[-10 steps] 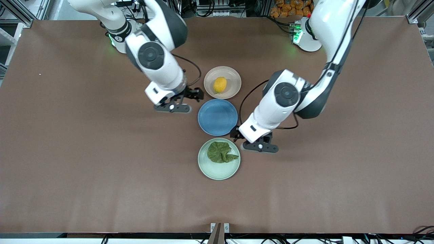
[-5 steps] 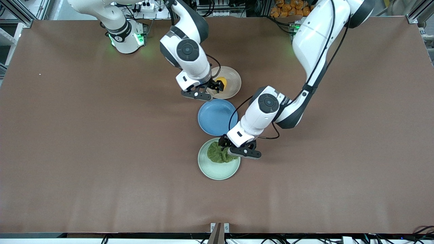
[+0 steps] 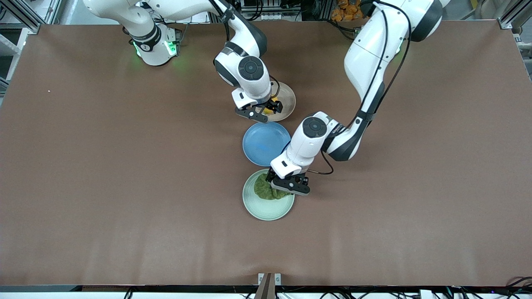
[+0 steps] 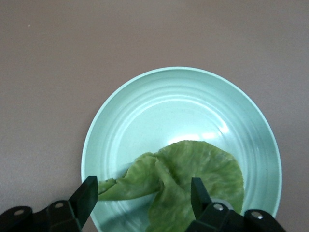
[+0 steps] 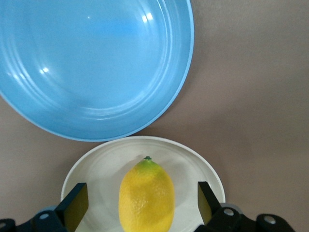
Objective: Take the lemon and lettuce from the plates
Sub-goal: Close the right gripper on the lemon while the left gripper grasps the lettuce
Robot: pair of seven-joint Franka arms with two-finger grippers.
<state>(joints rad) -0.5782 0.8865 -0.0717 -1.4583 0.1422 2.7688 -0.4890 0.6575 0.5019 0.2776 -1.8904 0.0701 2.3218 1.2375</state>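
The yellow lemon [image 5: 147, 198] lies on the pale beige-pink plate [image 5: 96, 164]; in the front view only a sliver of it [image 3: 269, 111] shows under my right gripper [image 3: 272, 109]. My right gripper [image 5: 140, 203] is open, one finger on each side of the lemon, not touching it. The green lettuce [image 4: 193, 183] lies on the mint green plate [image 4: 159, 106], also seen in the front view [image 3: 266, 192] on that plate [image 3: 262, 209]. My left gripper [image 3: 277, 185] is open over the lettuce, fingers [image 4: 89, 193] straddling its folded part.
A bright blue plate [image 3: 266, 143] stands between the two task plates, and shows in the right wrist view [image 5: 91, 67]. Bare brown tabletop lies all round the plates.
Both arms have swung in toward the plates and come down: the right gripper now straddles the lemon, the left gripper now sits over the lettuce.
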